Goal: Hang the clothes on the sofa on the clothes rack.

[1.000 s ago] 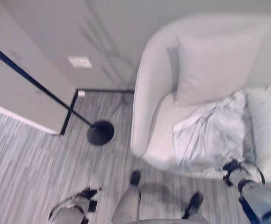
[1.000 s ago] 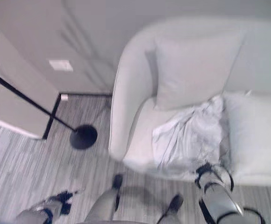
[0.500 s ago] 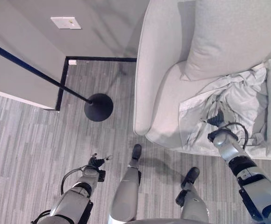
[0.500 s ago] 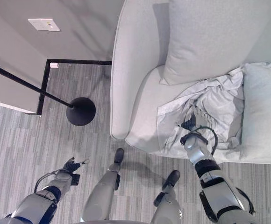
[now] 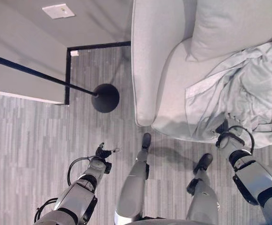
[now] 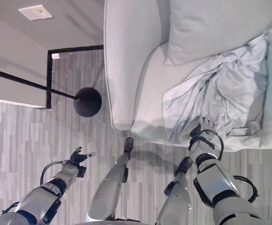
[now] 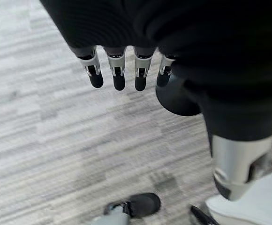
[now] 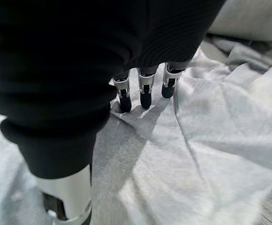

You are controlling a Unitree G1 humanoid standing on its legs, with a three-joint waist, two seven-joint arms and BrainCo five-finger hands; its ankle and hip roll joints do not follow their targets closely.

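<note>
So at this point we had our right hand over the front edge of the sofa, lower right of the head views, right at the near hem of the clothes. In the right wrist view the fingers were hanging fairly straight just above the pale cloth, with nothing gripped as far as we could see. Whether the tips were actually touching the fabric we couldn't tell.

The garment was a crumpled light-grey thing spread across the seat. Its long axis ran diagonally from the front edge by our right hand up toward the upper right of the frame, next to the cushion. So it lay straight ahead of and beyond that hand, and the right arm was clearly the closer one.

Our left hand was way off at lower left above the floor, fingers relaxed and holding nothing. The clothes rack showed as a dark round base and a slanting pole in the left part of the frame, well apart from the sofa.
</note>
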